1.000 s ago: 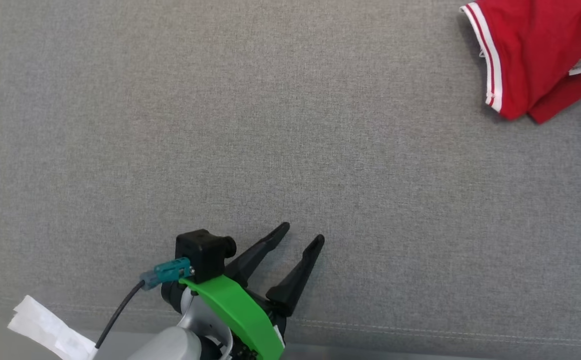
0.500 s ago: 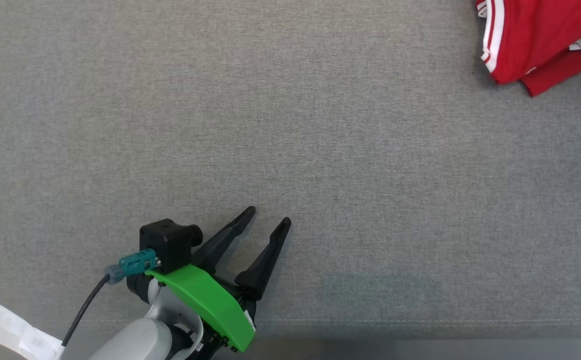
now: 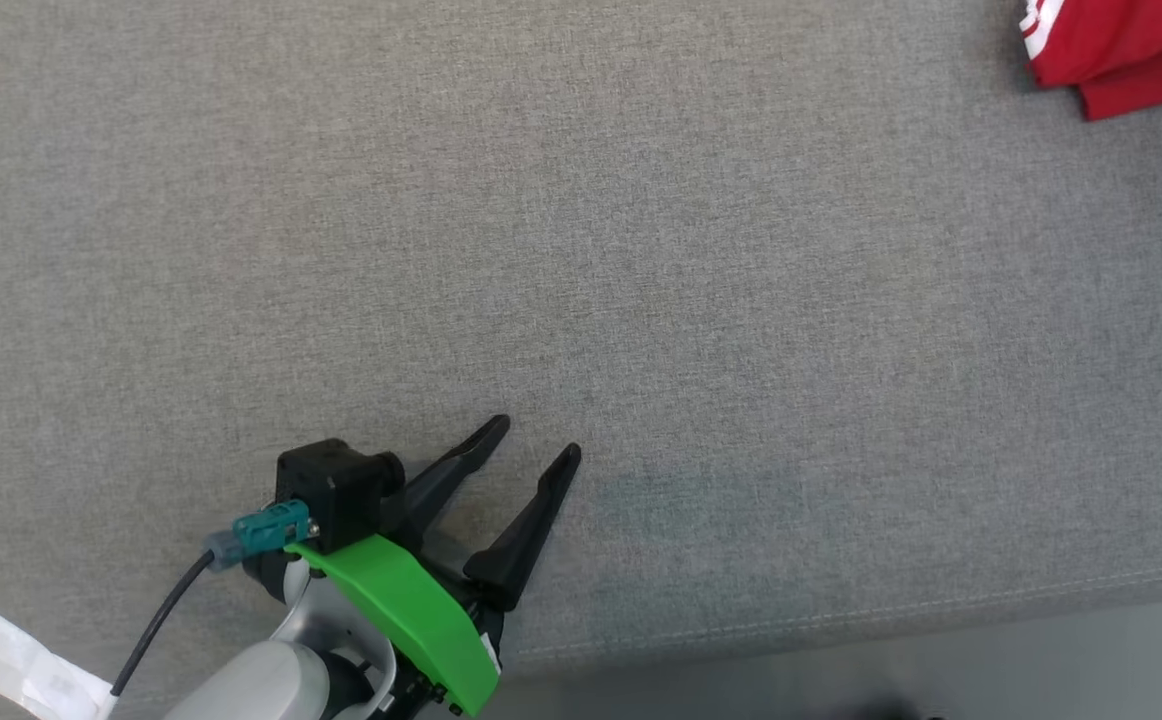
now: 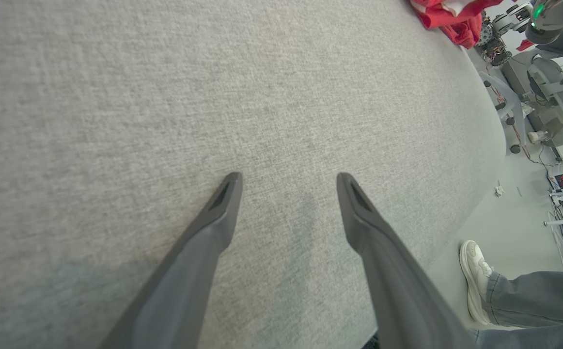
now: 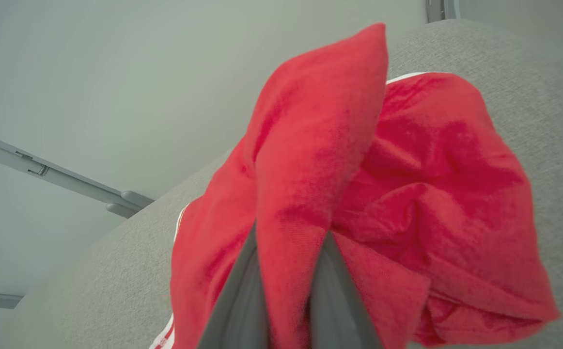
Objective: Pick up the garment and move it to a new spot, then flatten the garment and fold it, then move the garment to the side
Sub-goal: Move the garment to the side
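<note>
We note grey woven upholstery [image 3: 641,250] under and ahead of the left jaws, with a stitched seam [image 3: 841,612] behind them and pale floor [image 3: 1041,660] past its edge. Beyond the right jaws: plain pale wall [image 5: 117,72], grey rail [image 5: 68,182].

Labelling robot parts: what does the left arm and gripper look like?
The left gripper has two long black tapering fingers. Behind them: a green curved cover, a black box with a teal plug and black cable, and a pale grey forearm.

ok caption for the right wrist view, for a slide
Right gripper shut on a fold of the crumpled red garment, grey woven upholstery behind
</note>
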Available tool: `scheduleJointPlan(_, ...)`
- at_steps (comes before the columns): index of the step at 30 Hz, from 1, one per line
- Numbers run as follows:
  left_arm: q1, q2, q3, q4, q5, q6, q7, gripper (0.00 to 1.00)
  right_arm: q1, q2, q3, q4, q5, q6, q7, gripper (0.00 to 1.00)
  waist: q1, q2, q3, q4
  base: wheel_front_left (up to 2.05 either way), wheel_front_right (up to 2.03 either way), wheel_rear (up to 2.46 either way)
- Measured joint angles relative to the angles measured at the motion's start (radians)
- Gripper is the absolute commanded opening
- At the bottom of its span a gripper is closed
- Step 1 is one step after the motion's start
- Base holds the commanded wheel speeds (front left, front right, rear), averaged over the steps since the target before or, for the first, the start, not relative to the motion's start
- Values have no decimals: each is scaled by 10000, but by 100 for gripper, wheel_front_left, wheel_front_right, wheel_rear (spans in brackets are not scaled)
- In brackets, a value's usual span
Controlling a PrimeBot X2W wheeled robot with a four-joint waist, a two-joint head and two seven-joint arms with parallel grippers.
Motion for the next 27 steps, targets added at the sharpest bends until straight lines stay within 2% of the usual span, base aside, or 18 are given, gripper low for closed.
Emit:
scheduleJointPlan(15, -4, 132, 188, -566, 366, -17, 138, 100, -945, -79, -245, 366, -401, 182, -1068, 0, -1, 0, 827, -283, 0, 0, 0)
scheduleJointPlan(27, 58, 274, 546, -786, 506, -63, 357, 100, -1185, 4, -389, 963, -403, 268, -1335, 0, -1, 0, 963, -638, 0, 0, 0)
